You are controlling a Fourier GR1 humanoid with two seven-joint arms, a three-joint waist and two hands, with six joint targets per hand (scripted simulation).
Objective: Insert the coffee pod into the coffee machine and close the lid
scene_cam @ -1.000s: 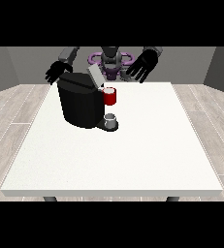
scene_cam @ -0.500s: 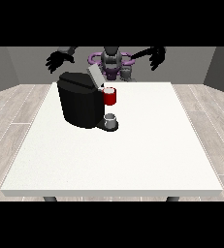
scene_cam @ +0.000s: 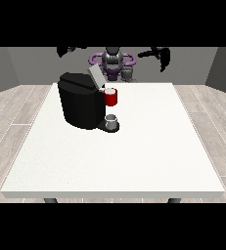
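A black coffee machine (scene_cam: 84,105) stands upper left of centre on the white table (scene_cam: 134,156), lid raised. Both hands (scene_cam: 68,50) (scene_cam: 161,56) have risen higher than before; finger state unclear.

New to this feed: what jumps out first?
The black coffee machine on the white table's rear-left part, lid up, with a red thing at the machine on its front and a grey thing on the base below. Both robot hands hang raised above the far edge, at the view's left and right.
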